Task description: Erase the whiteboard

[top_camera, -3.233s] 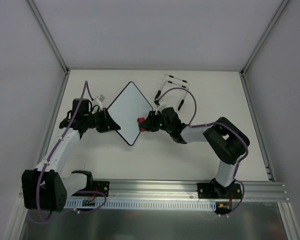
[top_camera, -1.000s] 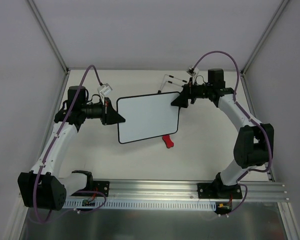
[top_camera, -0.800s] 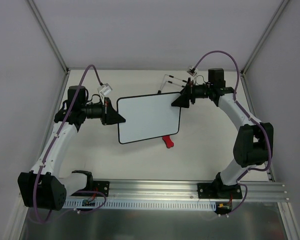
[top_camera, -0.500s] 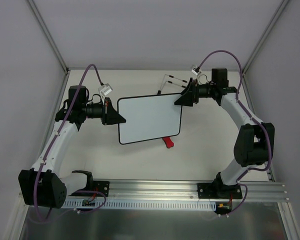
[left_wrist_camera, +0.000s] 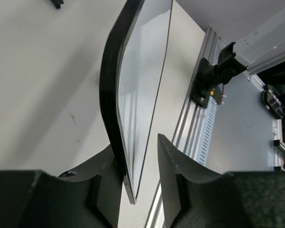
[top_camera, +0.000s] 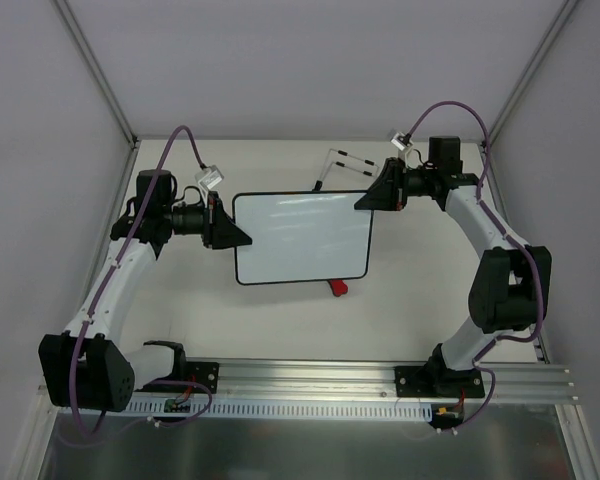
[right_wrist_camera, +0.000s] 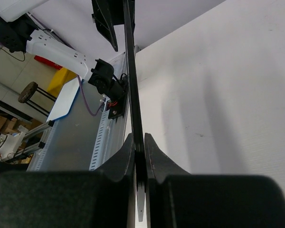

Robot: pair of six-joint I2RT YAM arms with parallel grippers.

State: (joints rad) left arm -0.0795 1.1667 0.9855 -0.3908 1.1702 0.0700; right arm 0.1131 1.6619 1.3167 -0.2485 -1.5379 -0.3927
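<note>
The whiteboard [top_camera: 300,238] is plain white with a thin black frame and lies square to the table edges in the top view. My right gripper [top_camera: 367,202] is shut on its far right corner, and in the right wrist view both fingers pinch the thin board edge [right_wrist_camera: 131,71] at my right gripper [right_wrist_camera: 138,137]. My left gripper [top_camera: 242,238] straddles the board's left edge. There the board [left_wrist_camera: 142,71] rests against one finger, with a gap to the other, so my left gripper [left_wrist_camera: 137,145] is open. A small red eraser [top_camera: 338,288] peeks out below the board's near edge.
A thin wire stand with black tips [top_camera: 342,160] sits behind the board near my right gripper. A metal rail [top_camera: 310,375] carrying both arm bases runs along the near edge. Grey enclosure walls close in the left, right and back.
My right gripper has swung right and slightly back with the board's corner. The board has turned from tilted to level, and its near edge now covers more of the red eraser. The left gripper has risen but moved only a little sideways.
</note>
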